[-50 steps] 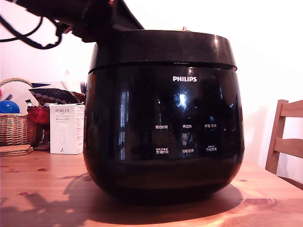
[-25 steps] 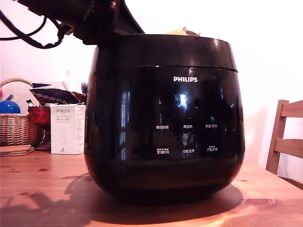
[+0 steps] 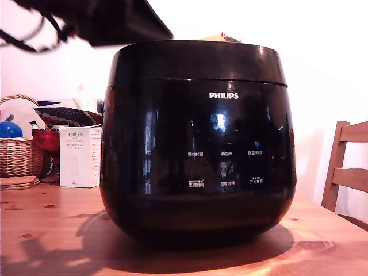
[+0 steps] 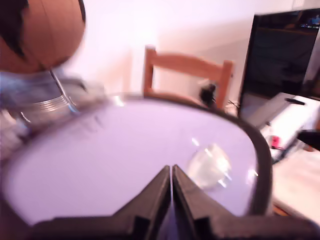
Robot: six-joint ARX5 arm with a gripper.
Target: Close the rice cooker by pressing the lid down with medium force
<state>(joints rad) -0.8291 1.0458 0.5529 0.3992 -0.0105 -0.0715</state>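
The cooker (image 3: 198,141) sits in the middle of the worktop (image 3: 52,230), front facing the exterior view. Its lid (image 3: 201,59) lies flat on the body, with only a thin seam showing between them, level from one side to the other. I judge the lid down and probably latched, though no picture shows the catch itself.

My fingers (image 4: 171,186) are closed, the two tips touching, gripping nothing. In the wrist view they point across the lid's glossy top; whether they touch it I cannot tell, because the picture is blurred. In the exterior view my arm (image 3: 106,20) hangs over the cooker's back corner, towards that view's left.

To finish the step well, I would press straight down near the lid's front edge, with the closed tips as one blunt point, firm but not hard. The gloss is slippery, so a slanted push could skid off. If the seam stays even, I can let go.

Counted: one cooker, one lid. Behind, at the worktop's far left edge in the exterior view, stand one white box (image 3: 80,156) and one wicker basket (image 3: 17,156). One wooden chair (image 3: 346,172) stands beyond the right edge.
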